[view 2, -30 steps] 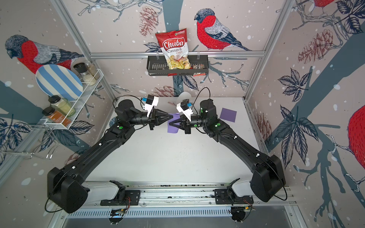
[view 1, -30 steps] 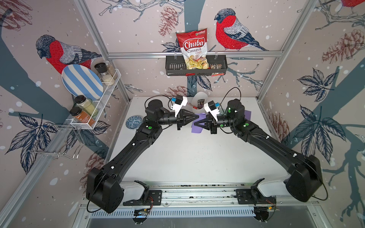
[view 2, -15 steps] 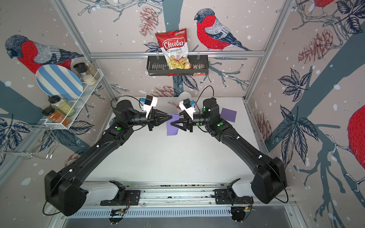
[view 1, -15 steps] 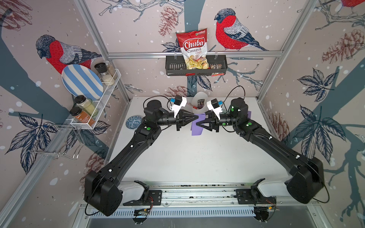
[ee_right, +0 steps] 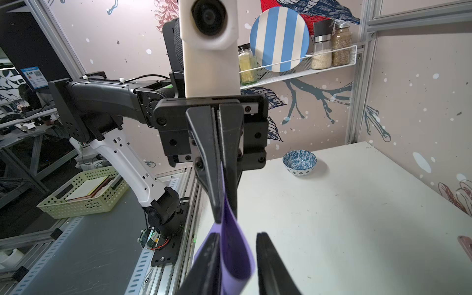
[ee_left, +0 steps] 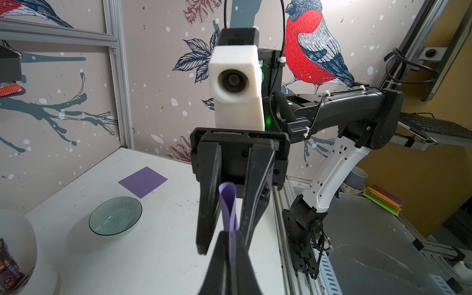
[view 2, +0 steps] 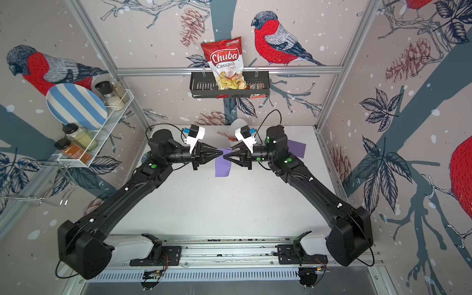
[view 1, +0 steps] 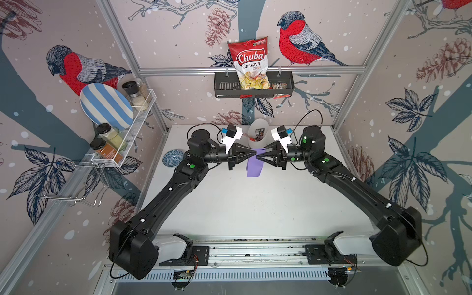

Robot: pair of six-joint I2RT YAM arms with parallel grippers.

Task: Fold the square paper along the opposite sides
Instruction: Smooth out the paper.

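**Purple paper pinched in the left tool above the table**

The white table (view 1: pixel 242 204) is seen from above in both top views. Much of it is spanned by the left arm (view 1: pixel 166 194) and the right arm (view 1: pixel 357 189), which are stretched from the front rail toward the back, with their ends turned to face each other. A wire shelf (view 1: pixel 143 112) is hung on the left wall, and a striped plate (view 1: pixel 106 106) and several jars are stood in it. On the back wall a red chips bag (view 1: pixel 251 63) is propped in a black basket (view 1: pixel 222 85).

The left tool (view 1: pixel 253 152) is closed on the square paper (view 1: pixel 254 166). In the right wrist view its fingers (ee_right: pixel 207 166) are pressed together, with the purple sheet emerging from between them. The right tool (view 1: pixel 258 157) is held open, tip to tip with the left one. Its fingers (ee_right: pixel 273 268) are set apart, and one of them is touched by the paper.

The paper is kept off the table and bent over into a loop. The rounded end of the loop is placed between the right tool's parted fingers.

A second purple sheet (view 2: pixel 296 149) is laid flat near the back right corner, partly hidden by the right arm. A white bowl (view 1: pixel 258 129) holding wrapped snacks is set behind the tools. A blue patterned bowl (view 1: pixel 173 158) is placed at the table's left edge. A clear glass bowl (ee_left: pixel 115 215) is seen near the second sheet in the left wrist view.
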